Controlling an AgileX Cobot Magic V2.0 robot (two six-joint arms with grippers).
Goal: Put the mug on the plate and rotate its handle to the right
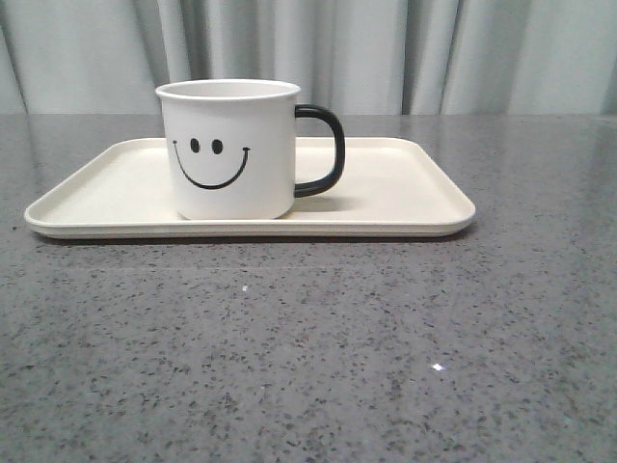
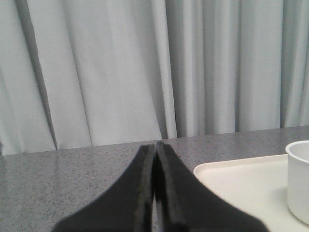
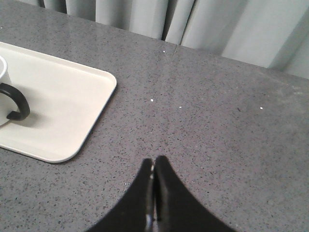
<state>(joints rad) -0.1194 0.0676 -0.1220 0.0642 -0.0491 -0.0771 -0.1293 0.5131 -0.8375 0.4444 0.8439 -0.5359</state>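
Observation:
The white mug [image 1: 231,149] with a black smiley face stands upright on the cream plate [image 1: 405,193], left of its middle. Its black handle [image 1: 323,149] points to the right. Neither gripper shows in the front view. In the left wrist view my left gripper [image 2: 155,145] is shut and empty, off the plate's corner [image 2: 231,179], with the mug's side [image 2: 299,179] at the frame edge. In the right wrist view my right gripper [image 3: 154,160] is shut and empty over bare table, apart from the plate [image 3: 58,106]; the handle [image 3: 17,101] shows there.
The grey speckled table [image 1: 308,347] runs under the plate. A pale curtain [image 1: 386,48] hangs behind the table's far edge.

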